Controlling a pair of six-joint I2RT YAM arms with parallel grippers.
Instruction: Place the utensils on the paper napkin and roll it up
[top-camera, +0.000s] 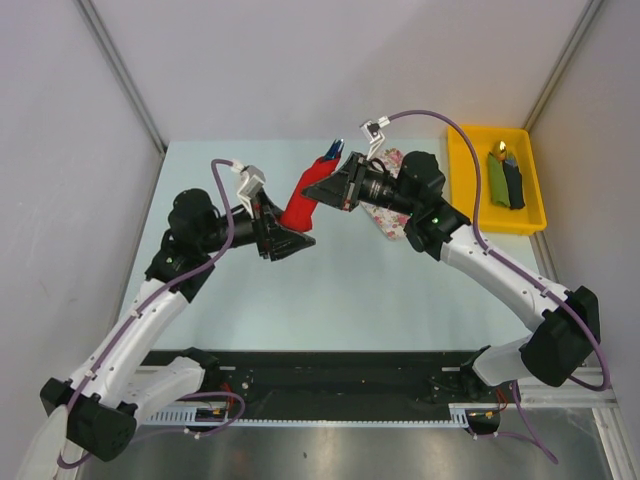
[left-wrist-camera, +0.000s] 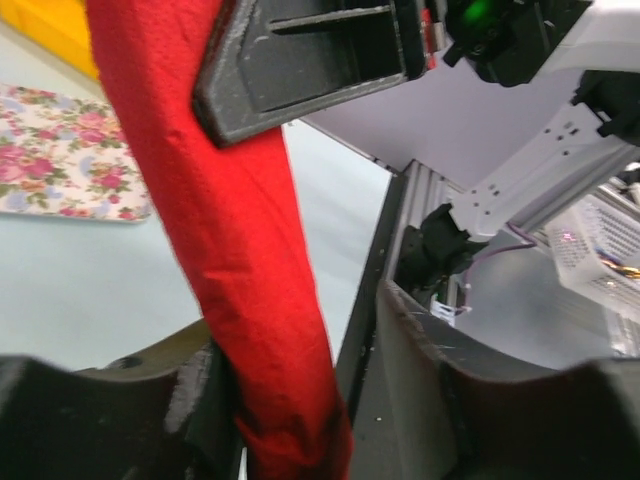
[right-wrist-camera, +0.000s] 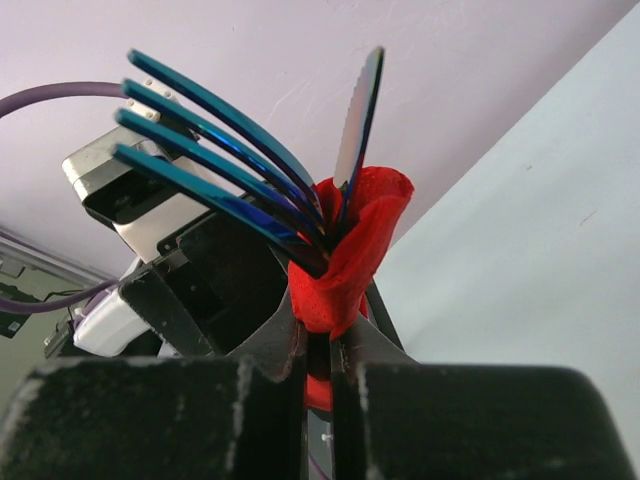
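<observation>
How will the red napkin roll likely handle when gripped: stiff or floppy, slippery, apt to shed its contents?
Probably stiff: the roll juts straight from the right hand, likely braced by the cutlery inside. Its creased paper should squash slightly, not slip. The cutlery pokes out one end, so might slide out if tilted.

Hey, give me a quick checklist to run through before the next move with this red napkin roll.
1. Right gripper clamped on napkin roll: ok.
2. Utensils tucked inside the roll, tips poking out of the upper end: ok.
3. Left gripper placed around the roll's lower end: ok.
4. Left jaws clamped on the roll: not ok, a gap shows on one side.
5. Roll wrapped tight along its whole length: cannot tell.
</observation>
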